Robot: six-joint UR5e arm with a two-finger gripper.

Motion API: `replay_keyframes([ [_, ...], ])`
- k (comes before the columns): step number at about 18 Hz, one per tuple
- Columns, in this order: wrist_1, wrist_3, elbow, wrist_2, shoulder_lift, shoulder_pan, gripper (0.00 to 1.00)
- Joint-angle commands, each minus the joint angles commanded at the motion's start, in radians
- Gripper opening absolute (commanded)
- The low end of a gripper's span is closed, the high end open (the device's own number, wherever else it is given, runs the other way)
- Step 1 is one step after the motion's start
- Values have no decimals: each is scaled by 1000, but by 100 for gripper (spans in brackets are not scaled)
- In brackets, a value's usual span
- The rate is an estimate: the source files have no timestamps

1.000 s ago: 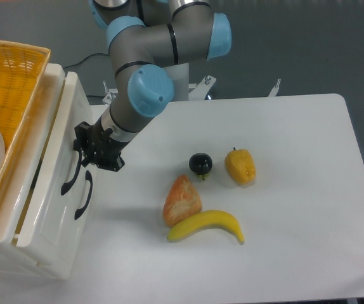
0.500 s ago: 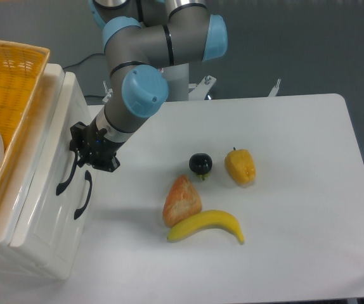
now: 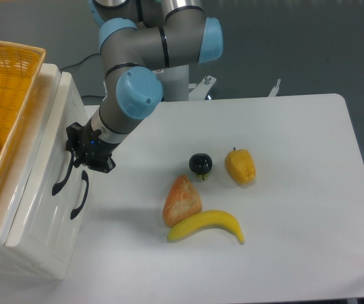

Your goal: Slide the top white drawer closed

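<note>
The top white drawer [image 3: 50,140] sits in the white cabinet at the left, its front panel almost flush with the front below it. Its curved black handle [image 3: 61,180] runs down the panel. My gripper [image 3: 80,154] presses against the drawer front at the handle's upper end. Its black fingers are shut. The second drawer front with a matching black handle [image 3: 79,196] lies just below.
A yellow wicker basket [image 3: 7,76] holding a white plate rests on the cabinet top. On the table lie a dark plum [image 3: 200,163], a yellow pepper [image 3: 240,166], a bread roll [image 3: 182,199] and a banana [image 3: 206,225].
My gripper has moved left, pushing the top drawer inward. The gap between the drawer and the cabinet has narrowed. The whole cabinet has shifted slightly left.
</note>
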Motion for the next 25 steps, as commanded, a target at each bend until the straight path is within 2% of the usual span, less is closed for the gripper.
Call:
replay_keyframes([
  [2, 2, 5, 2, 3, 0, 21, 27],
  [8, 5, 8, 20, 11, -3, 126, 57],
  [10, 12, 8, 37, 18, -3, 169, 77],
  [11, 12, 8, 47, 34, -3, 186, 96],
  [12, 14, 8, 52, 49, -11, 199, 100],
  [18, 93, 52, 64, 143, -21, 322, 100],
  [21, 97, 245, 64, 254, -29, 386, 100],
  [25, 97, 409, 63, 366, -37, 481, 100],
])
